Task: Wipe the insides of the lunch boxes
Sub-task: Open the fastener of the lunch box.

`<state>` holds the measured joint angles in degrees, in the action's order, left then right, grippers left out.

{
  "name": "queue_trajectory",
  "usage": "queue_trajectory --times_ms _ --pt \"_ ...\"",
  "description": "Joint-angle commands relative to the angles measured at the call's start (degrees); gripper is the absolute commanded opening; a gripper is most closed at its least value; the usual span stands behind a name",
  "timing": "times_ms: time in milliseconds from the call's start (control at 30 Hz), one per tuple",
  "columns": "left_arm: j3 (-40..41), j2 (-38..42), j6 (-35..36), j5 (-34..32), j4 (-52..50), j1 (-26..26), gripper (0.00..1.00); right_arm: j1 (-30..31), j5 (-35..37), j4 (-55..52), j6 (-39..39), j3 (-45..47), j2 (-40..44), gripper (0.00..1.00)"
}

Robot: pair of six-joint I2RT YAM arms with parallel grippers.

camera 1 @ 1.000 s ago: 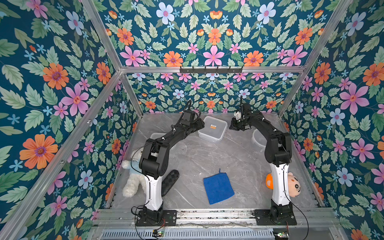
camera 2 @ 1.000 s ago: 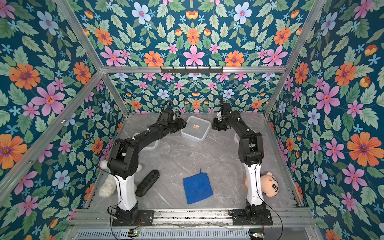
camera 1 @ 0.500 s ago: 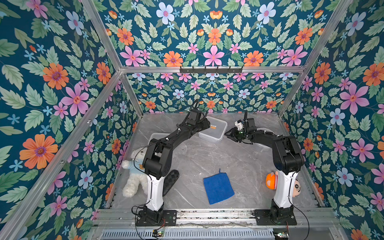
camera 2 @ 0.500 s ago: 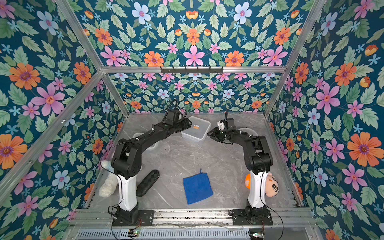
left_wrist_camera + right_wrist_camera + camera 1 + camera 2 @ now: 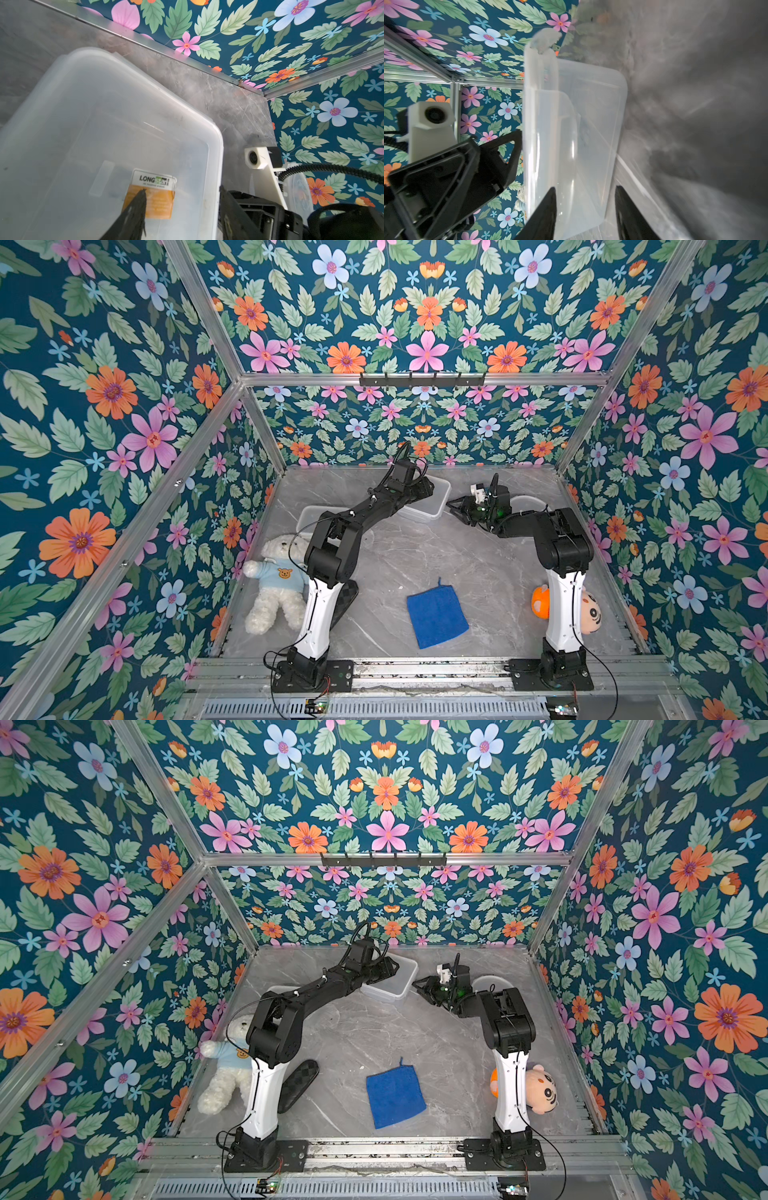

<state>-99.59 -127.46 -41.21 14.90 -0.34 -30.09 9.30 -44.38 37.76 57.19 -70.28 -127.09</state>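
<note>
Bracing upper-centre lunch box (image 5: 434, 501) | left gripper (image 5: 181, 190) straddling its wall, grip unclear | right gripper (image 5: 585, 187) gaping beside it | we're needing blue cloth (image 5: 436, 614) next

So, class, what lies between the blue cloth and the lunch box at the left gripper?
Only bare table separates cloth and lunch box, in both top views.

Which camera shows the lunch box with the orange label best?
The left wrist view: the labelled lunch box fills most of the frame, rim and orange label sharp. The right wrist view shows it from the side, label unseen. In both top views it is small and partly behind the left arm.
</note>
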Motion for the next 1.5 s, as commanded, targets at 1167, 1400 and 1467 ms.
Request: queue_trajectory --times_ms 1167,1400,1467 --pt "2.4 -5.1 -2.2 0.2 -3.0 0.9 0.58 0.9 -4.1 32.7 17.1 -6.4 -12.9 0.56" --pt "3.7 -5.7 -2.8 0.7 -2.1 0.6 0.57 0.9 -4.1 34.2 18.1 -6.2 -13.2 0.49" --pt "3.9 -5.9 -2.8 0.7 -2.0 0.6 0.57 0.9 -4.1 34.3 18.1 -6.0 -12.9 0.47"
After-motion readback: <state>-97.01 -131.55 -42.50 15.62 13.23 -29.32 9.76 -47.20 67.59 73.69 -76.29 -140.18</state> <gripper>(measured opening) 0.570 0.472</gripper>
